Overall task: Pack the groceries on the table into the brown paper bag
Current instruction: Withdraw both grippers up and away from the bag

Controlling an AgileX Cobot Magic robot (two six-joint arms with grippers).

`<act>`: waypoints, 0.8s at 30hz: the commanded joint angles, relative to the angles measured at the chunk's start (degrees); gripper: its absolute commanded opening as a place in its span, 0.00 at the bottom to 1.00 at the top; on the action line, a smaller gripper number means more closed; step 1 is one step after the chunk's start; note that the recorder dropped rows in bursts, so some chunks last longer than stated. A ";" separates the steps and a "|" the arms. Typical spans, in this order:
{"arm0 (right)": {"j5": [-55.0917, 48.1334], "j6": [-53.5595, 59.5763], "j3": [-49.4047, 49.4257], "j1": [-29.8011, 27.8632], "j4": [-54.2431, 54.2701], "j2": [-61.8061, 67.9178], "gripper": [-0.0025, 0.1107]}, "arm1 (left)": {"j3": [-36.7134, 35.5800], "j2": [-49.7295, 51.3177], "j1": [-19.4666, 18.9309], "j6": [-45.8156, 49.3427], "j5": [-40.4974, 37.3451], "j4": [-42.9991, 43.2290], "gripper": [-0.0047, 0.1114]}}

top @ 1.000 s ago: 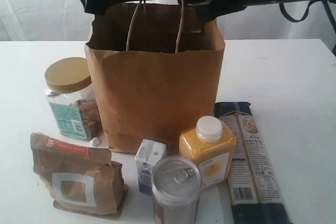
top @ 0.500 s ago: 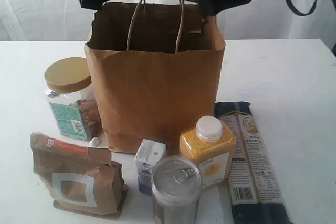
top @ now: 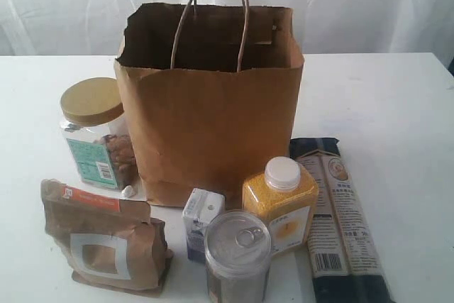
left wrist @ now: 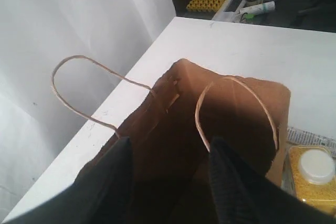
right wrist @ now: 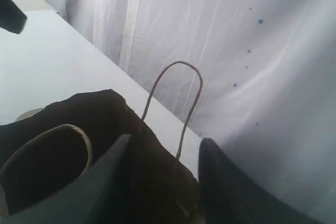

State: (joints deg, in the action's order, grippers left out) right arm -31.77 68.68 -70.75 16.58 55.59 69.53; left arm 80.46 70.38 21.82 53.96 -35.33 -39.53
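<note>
Desk [top: 397, 104]: white, broad, bearing every item below.

Brown paper bag [top: 213, 125]: upright mid-desk, mouth gaping, loop handles standing; seemingly set so to take goods from above. No grocery visible inside; interior dark, floor hidden.

Left pincer [left wrist: 170, 182]: spread, holding nothing, hanging over the bag's mouth with one handle just beyond its fingers. Likely poised clear of the rim before any pick.

Right pincer [right wrist: 163, 182]: likewise spread and empty, above the bag's far edge.

Long dark pasta pack [top: 340, 225]: flat on the desk, right of the bag; probably too long to stand.

Brown kraft pouch [top: 103, 243]: upright, front left.

Clear nut jar with tan lid [top: 96, 133]: upright, touching or just beside the bag's left wall.

Yellow white-capped bottle [top: 280, 207]: upright, before the bag, beside the pasta.

Pull-tab can [top: 237, 257]: foremost, tab up.

Small white-blue carton [top: 201, 219]: between pouch and bottle, behind the can.

All six unpacked; task judged barely begun.
</note>
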 commanded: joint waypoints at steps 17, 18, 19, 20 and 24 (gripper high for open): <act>-12.28 -47.46 19.16 -0.10 -47.54 -38.64 0.07 | 0.29 -7.05 0.04 -23.06 -24.18 11.88 0.19; -12.28 -48.79 21.81 -0.10 -47.54 -40.10 0.07 | 0.16 -7.05 0.04 -23.54 -24.32 12.14 0.19; -12.28 -49.69 23.67 -0.10 -47.54 -40.99 0.07 | 0.16 -7.05 0.04 -24.15 -24.51 12.68 0.19; -12.13 -50.28 26.00 -0.10 -47.68 -42.00 0.07 | 0.16 -7.05 0.04 -24.71 -24.76 13.24 0.19; -9.99 -52.83 34.85 -0.10 -47.93 -44.63 0.07 | 0.16 -7.05 0.04 -27.31 -26.18 16.41 0.19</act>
State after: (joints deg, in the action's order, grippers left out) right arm -43.83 17.89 -40.78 16.58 8.44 26.23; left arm 80.46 63.77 21.82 28.96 -59.65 -24.67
